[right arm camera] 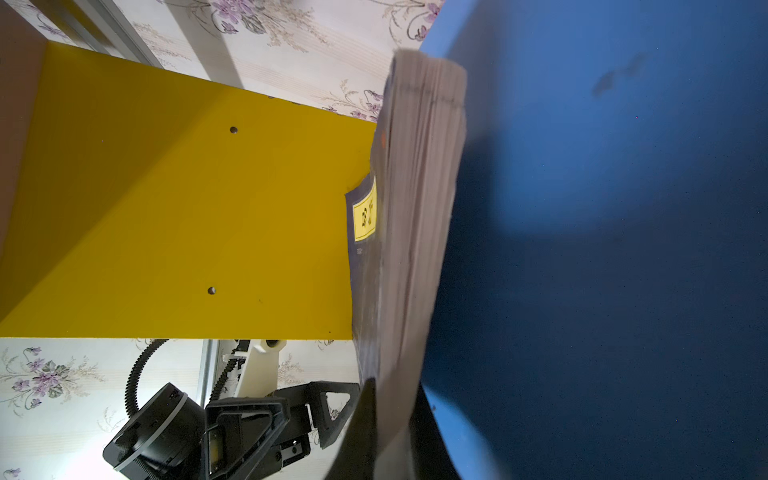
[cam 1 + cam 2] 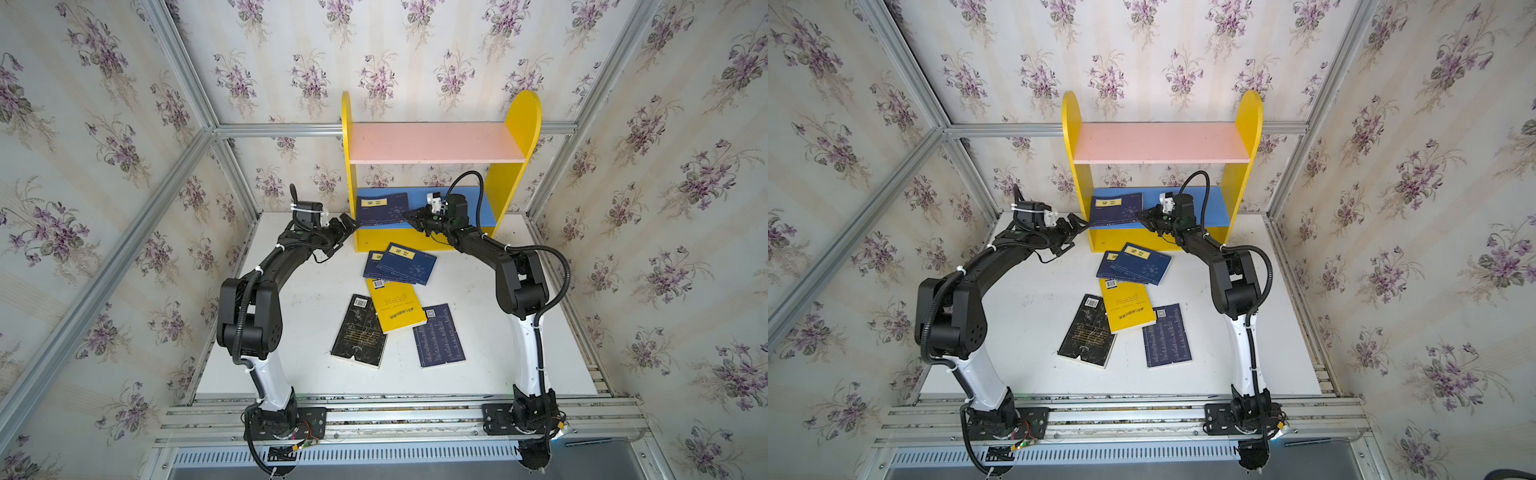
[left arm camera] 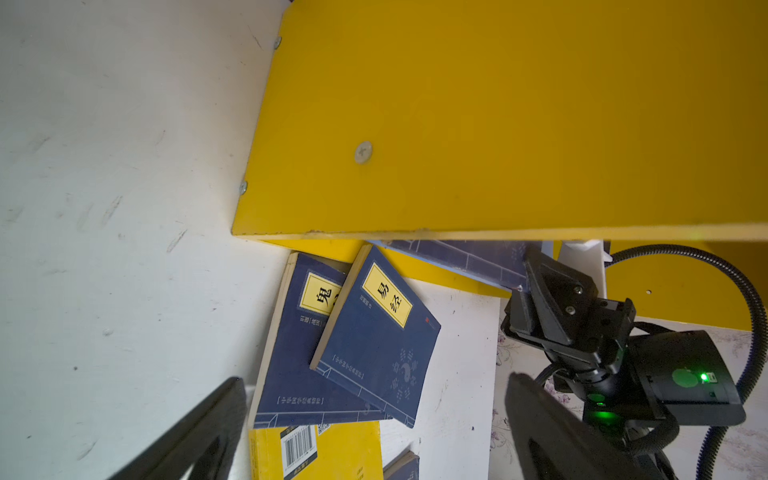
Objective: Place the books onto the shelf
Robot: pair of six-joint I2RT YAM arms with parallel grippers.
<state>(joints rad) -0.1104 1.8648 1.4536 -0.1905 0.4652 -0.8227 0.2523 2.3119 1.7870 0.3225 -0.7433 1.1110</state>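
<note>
Seemingly touching the shelf (image 2: 436, 143), navy book (image 2: 382, 210) sits pinched in right jaws; left jaws spread.

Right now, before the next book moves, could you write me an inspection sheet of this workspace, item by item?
Surface: white tabletop, scuffed.
Job's things: shelf, pink upper board without books; shelved navy book on blue lower board; on the tabletop two overlapping navy books, yellow book, black book, lone navy book.
Clutter: nothing seen.
Tools: left tool open, empty, close beside shelf's left side; right tool shut on shelved navy book's edge.
Cables: black corrugated cable loops from right arm before the lower bay; second cable along left arm.
Surroundings: floral wallpaper, aluminium frame.
</note>
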